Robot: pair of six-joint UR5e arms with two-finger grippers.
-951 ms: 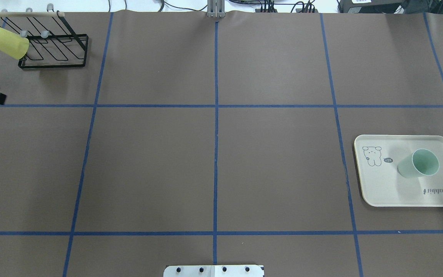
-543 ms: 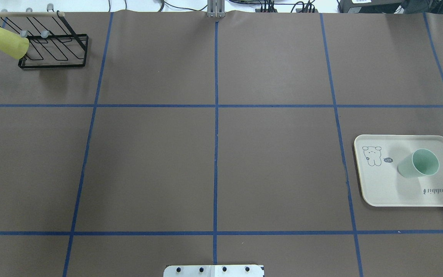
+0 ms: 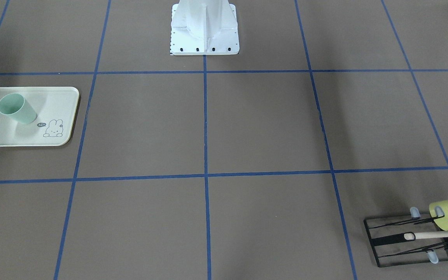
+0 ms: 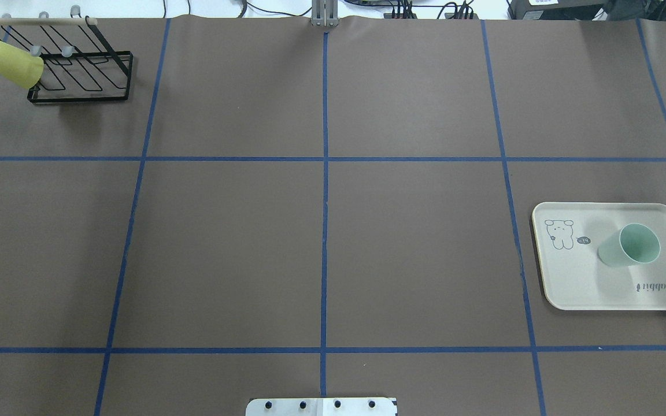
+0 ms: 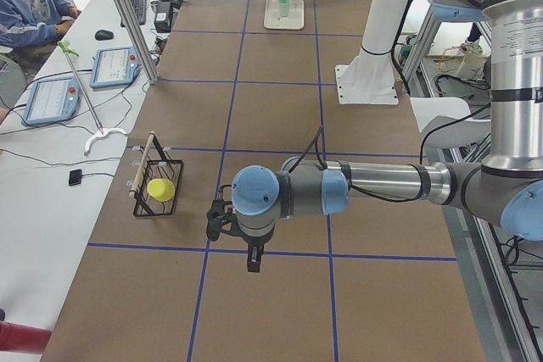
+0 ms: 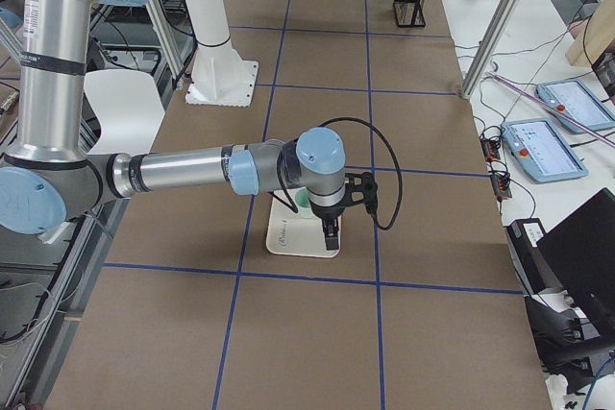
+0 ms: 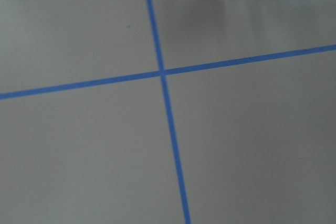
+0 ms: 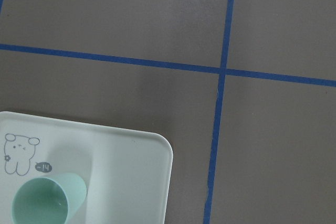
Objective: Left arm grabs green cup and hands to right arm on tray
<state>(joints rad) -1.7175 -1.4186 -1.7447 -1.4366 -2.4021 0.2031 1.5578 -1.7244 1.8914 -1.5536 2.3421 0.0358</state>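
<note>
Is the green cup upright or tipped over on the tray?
Upright: the green cup stands on the tray, mouth facing up, its inside visible.

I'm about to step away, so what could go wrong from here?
The right gripper hangs above the tray near the upright green cup; a low sweep could tip it. The yellow-green cup sits tilted on the wire rack, with the left gripper nearby; a bump might dislodge it.

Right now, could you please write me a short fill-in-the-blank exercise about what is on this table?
The green cup stands on the ____. The yellow-green cup hangs on the black wire ____. The green cup's mouth faces ____.
Missing words: tray, rack, up.
</note>
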